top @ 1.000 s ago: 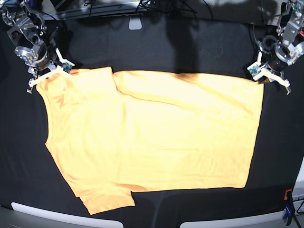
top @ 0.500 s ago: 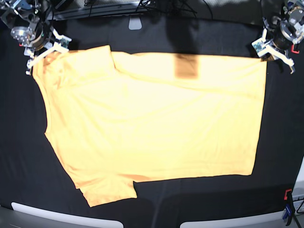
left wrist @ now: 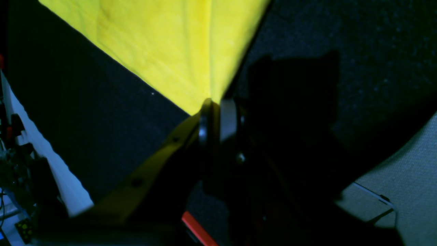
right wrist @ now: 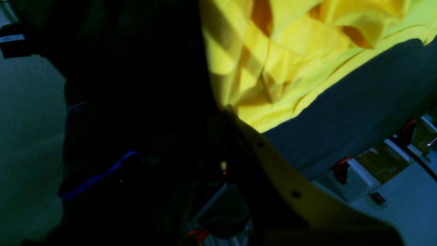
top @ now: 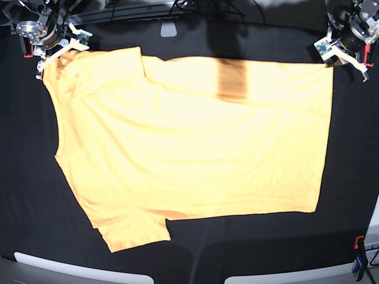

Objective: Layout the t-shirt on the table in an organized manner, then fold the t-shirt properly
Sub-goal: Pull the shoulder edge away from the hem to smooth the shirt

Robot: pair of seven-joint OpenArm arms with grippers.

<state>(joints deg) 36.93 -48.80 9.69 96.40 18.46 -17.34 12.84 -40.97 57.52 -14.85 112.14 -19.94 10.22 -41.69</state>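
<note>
The pale orange t-shirt (top: 189, 148) lies spread wide on the black table (top: 249, 254), sleeves to the left and hem to the right. My right gripper (top: 53, 54) at the far left is shut on the shirt's upper left corner, seen as bunched cloth in the right wrist view (right wrist: 290, 51), with the gripper (right wrist: 227, 109) pinching its edge. My left gripper (top: 337, 59) at the far right is shut on the upper hem corner. In the left wrist view the gripper (left wrist: 211, 102) pinches the tip of the cloth (left wrist: 164, 44). A dark shadow patch lies on the shirt's far edge.
A small white plate (top: 169, 28) sits at the far table edge. Red and blue clamps (top: 358, 257) stand at the near right edge. White panels (top: 71, 269) run along the near edge. A red clamp (right wrist: 341, 169) shows beside the table in the right wrist view.
Both grippers have moved toward the far edge of the table, pulling the shirt's far edge with them. The shirt now lies stretched out wider and farther back.
</note>
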